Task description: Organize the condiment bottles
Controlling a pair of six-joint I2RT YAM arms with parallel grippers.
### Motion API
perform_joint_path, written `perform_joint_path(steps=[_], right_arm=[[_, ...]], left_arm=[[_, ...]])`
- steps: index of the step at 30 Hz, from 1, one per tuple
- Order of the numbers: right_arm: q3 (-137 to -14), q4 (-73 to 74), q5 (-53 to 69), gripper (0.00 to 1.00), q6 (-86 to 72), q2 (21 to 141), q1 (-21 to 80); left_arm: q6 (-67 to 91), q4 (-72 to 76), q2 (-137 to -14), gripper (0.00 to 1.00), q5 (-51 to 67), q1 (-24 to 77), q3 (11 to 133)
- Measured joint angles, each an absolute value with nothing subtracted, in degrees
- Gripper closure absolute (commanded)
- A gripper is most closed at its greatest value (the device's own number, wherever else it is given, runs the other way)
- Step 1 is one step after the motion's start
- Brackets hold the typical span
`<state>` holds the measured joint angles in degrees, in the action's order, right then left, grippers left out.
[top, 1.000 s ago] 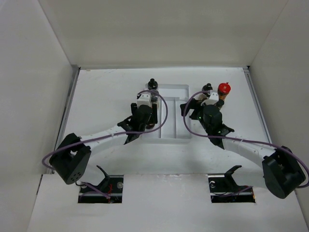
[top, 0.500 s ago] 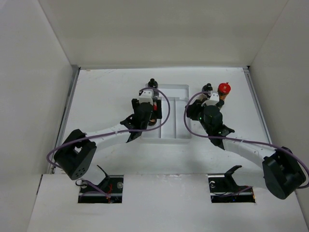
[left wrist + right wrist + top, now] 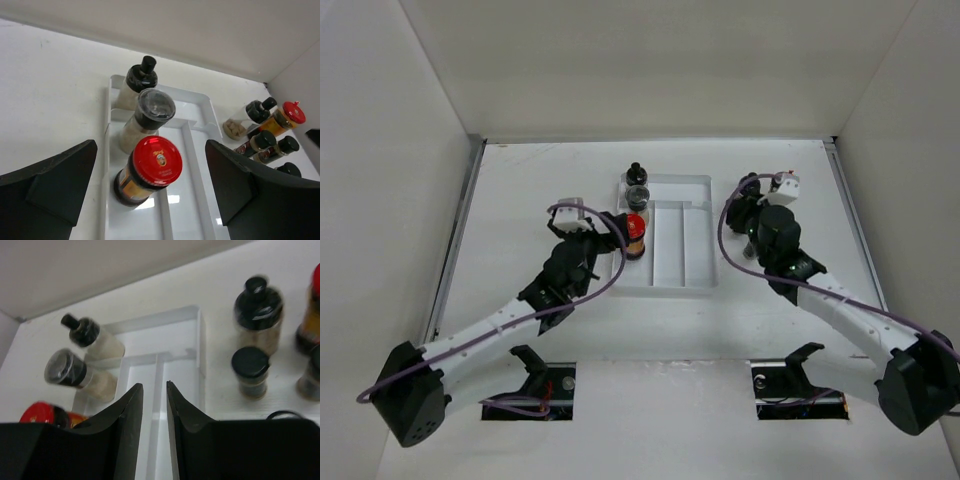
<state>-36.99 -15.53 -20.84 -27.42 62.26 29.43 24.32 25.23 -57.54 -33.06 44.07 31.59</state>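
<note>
An amber red-capped bottle [image 3: 635, 226] stands in the left compartment of the white divided tray [image 3: 695, 250], in front of a pale bottle with a clear-topped black cap [image 3: 638, 194] and a slim black-capped one [image 3: 636, 170]. My left gripper [image 3: 612, 230] is wide open just left of the red-capped bottle [image 3: 156, 161], not touching it. My right gripper [image 3: 745, 200] is almost shut and empty [image 3: 155, 385], right of the tray. In the right wrist view, loose bottles stand on the table: a tall black-capped one [image 3: 257, 310], a short one [image 3: 251, 371] and a red-capped one [image 3: 312, 315].
The left wrist view shows the loose group right of the tray [image 3: 195, 165]: a pale bottle [image 3: 247, 119], a red-capped amber one [image 3: 286, 115] and slim dark ones [image 3: 260, 142]. White walls close in the table on three sides. The right arm hides most of this group from above.
My left gripper has let go of the red-capped bottle in the tray and risen, moving slightly to the left. My right arm has swung over the loose bottles, hiding the red cap.
</note>
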Motion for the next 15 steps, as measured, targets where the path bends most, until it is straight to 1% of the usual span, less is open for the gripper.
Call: perform_joint_path(steps=[2, 4, 5, 7, 9, 12, 15], right_arm=[[-40.1, -13.2, -23.4, 0.53, -26.4, 62.2, 27.2], [-43.1, -10.9, -26.0, 0.37, -25.3, 62.5, 24.3], [-44.4, -9.9, -27.3, 0.31, -24.9, 62.9, 22.8], [-47.5, -7.3, -29.8, 0.24, -23.9, 64.5, 19.4], [-50.9, -4.5, -31.6, 0.13, -23.5, 67.2, 16.2], [-56.9, 0.3, -32.4, 0.02, -22.6, 73.2, 12.3], [-63.0, 4.5, -32.3, 0.0, -21.4, 80.9, 10.3]], left_arm=[[26.5, 25.4, -53.5, 0.1, -33.3, 43.2, 27.1], [28.9, 25.1, -50.4, 0.11, -33.6, 41.5, 22.3], [30.2, 24.8, -49.2, 0.11, -33.6, 40.6, 20.1], [32.3, 24.1, -47.7, 0.12, -33.6, 38.8, 16.7], [33.9, 23.7, -46.8, 0.12, -33.1, 37.1, 14.5], [35.7, 24.2, -46.3, 0.12, -31.3, 36.0, 13.4], [36.6, 25.3, -46.3, 0.12, -29.8, 36.1, 13.1]])
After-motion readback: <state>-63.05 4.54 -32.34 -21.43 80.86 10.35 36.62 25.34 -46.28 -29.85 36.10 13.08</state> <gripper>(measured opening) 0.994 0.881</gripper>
